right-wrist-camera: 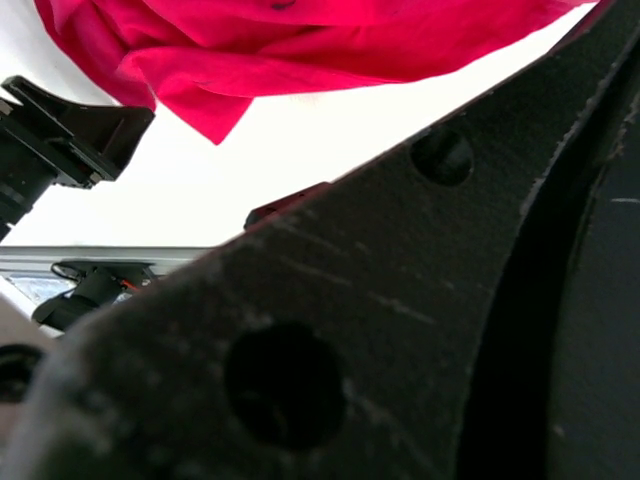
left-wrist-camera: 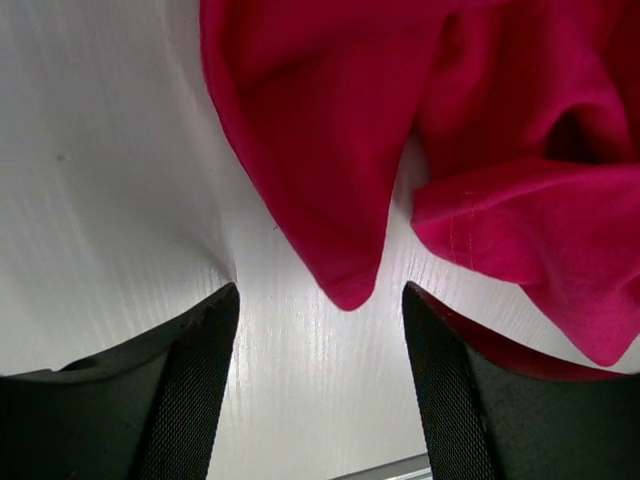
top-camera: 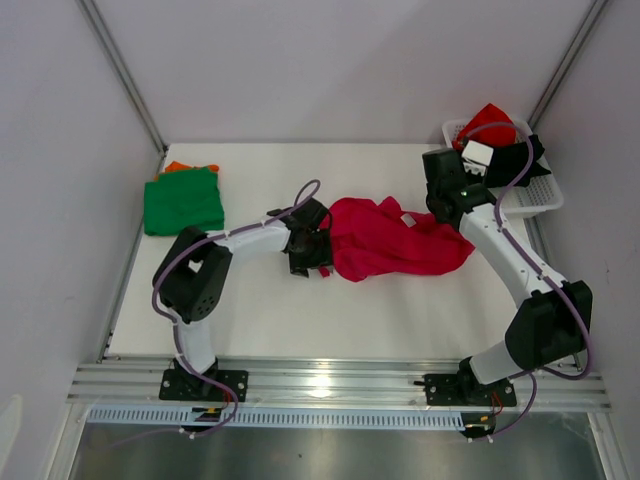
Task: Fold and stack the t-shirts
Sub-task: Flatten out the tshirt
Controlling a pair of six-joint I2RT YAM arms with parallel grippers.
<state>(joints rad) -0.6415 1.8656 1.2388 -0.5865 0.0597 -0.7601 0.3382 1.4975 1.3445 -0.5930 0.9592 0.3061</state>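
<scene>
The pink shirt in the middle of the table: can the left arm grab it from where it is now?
Probably yes. The left gripper is open right at the pink shirt's left edge. A corner of the cloth already lies between its jaws, and nothing stands in between.

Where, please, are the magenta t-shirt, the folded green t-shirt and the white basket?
magenta t-shirt (top-camera: 395, 240): top view, middle of the crumpled cloth.
green t-shirt (top-camera: 183, 203): top view, centre of the fold.
white basket (top-camera: 541, 197): top view, near right rim.
</scene>
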